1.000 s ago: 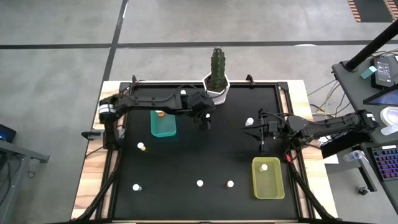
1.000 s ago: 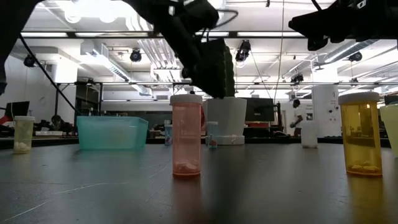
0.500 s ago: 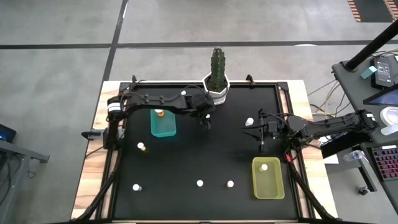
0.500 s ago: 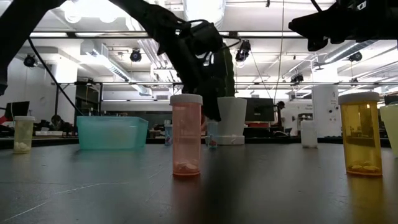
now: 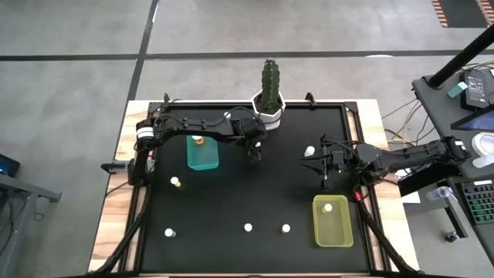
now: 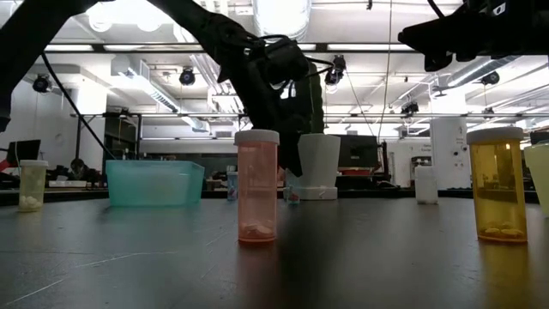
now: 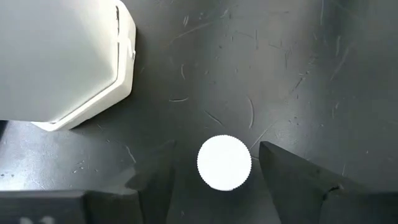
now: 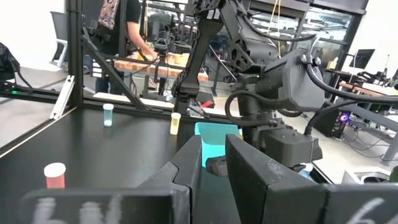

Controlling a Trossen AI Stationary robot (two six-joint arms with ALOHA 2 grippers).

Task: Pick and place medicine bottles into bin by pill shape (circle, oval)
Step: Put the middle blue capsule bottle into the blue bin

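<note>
Bottle cap centred between spread left gripper fingers, untouched.

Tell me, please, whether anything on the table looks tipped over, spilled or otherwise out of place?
Nothing stands out. The medicine bottles that show stand upright, and the left gripper is open around one white cap beside the cactus pot.
</note>
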